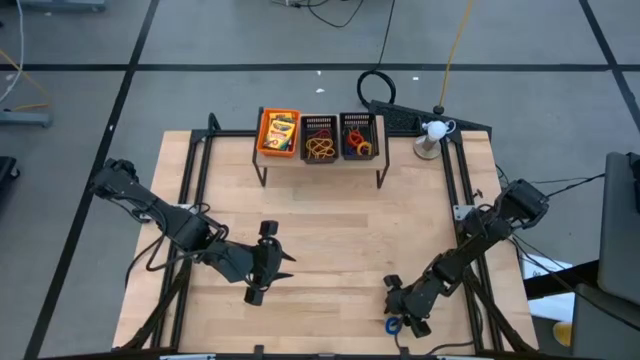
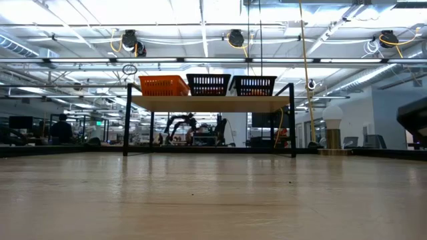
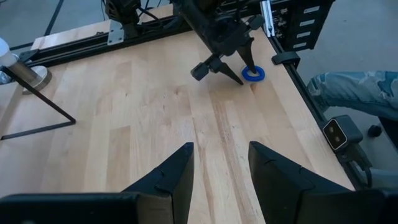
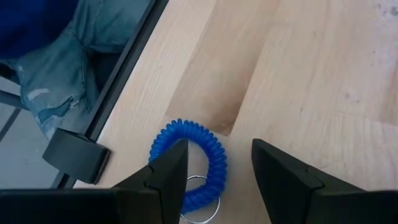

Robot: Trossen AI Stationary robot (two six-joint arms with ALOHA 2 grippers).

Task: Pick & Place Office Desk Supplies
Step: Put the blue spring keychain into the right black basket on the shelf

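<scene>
A blue coiled ring (image 4: 214,163) with a thin metal ring (image 4: 200,213) on it lies flat on the wooden table (image 1: 340,230) near its near right corner. My right gripper (image 4: 217,144) is open just above it, slanting down; one finger (image 4: 171,168) covers the coil's side and the other stands beside the ring. In the left wrist view the right gripper (image 3: 224,71) shows with one fingertip at the blue ring (image 3: 254,74). My left gripper (image 3: 221,148) hangs open over the table's near left part (image 1: 287,265), holding nothing. My right gripper's one finger (image 3: 249,62) stands at the blue ring's coil (image 3: 244,73), coming down at a slant from the far right. Whether it touches the ring I cannot tell. The ring lies flat on the table.
At the far edge a black-legged shelf (image 1: 322,160) carries an orange bin (image 1: 278,132) with yellow-and-green boxes, a black bin (image 1: 320,140) with thin bands and a black bin (image 1: 357,137) with coloured rings. A small lamp (image 1: 432,135) stands at the far right. A person's jeans (image 3: 354,93) show beyond the near edge.
</scene>
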